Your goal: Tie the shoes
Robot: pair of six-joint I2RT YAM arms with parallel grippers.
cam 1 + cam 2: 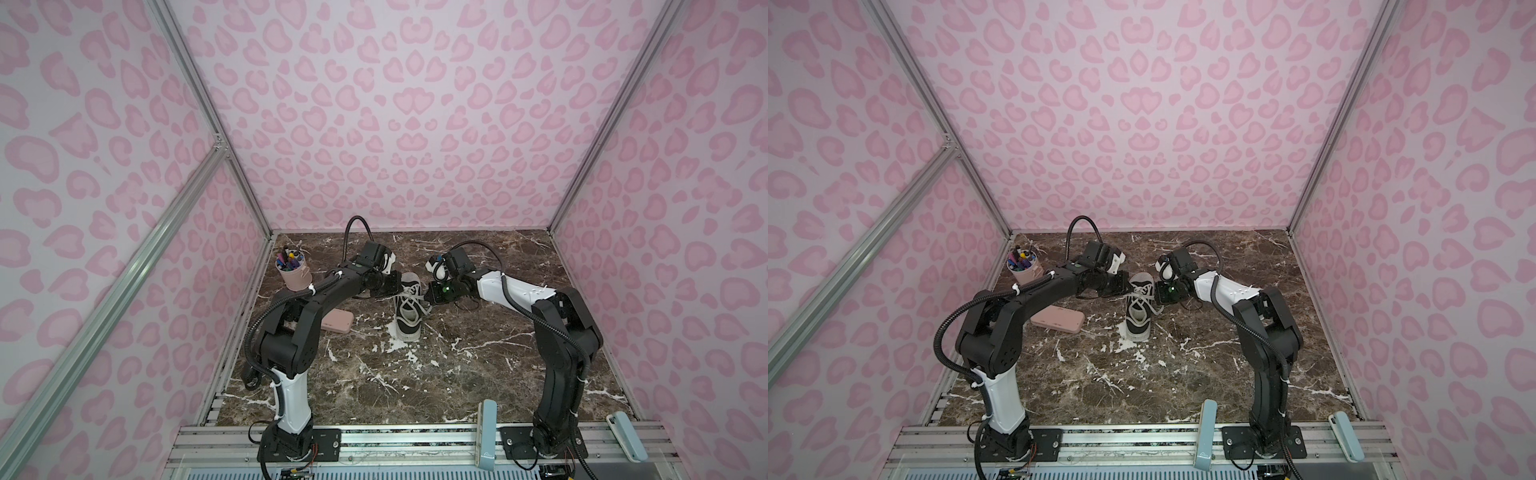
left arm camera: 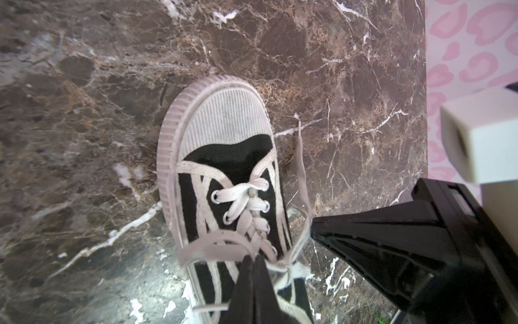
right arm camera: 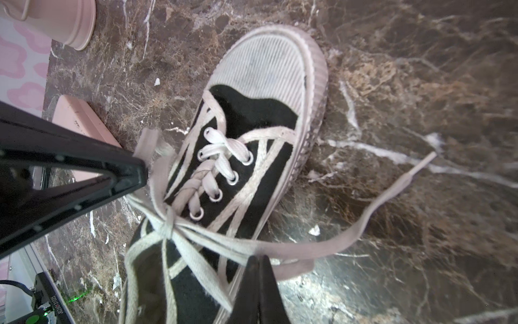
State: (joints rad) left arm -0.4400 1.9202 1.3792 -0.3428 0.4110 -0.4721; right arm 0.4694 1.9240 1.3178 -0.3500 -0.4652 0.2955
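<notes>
The shoe (image 1: 409, 320) (image 1: 1138, 321) is a small black canvas sneaker with a white sole and toe cap, standing mid-table with its toe toward the back wall. Its white laces meet in a knot (image 3: 168, 224) (image 2: 286, 266) above the eyelets. My left gripper (image 1: 399, 293) (image 1: 1124, 291) (image 2: 253, 256) is shut on a lace loop (image 2: 207, 244) on the shoe's left side. On the shoe's right side, my right gripper (image 1: 428, 305) (image 1: 1158, 305) (image 3: 259, 256) is shut on the other lace loop (image 3: 294, 249). A loose lace end (image 3: 431, 157) lies on the marble.
A pink pen cup (image 1: 293, 274) stands at the back left. A flat pink case (image 1: 336, 322) lies left of the shoe, under the left arm. Two light-blue holders (image 1: 486, 432) (image 1: 627, 436) stand on the front rail. Pink patterned walls close three sides.
</notes>
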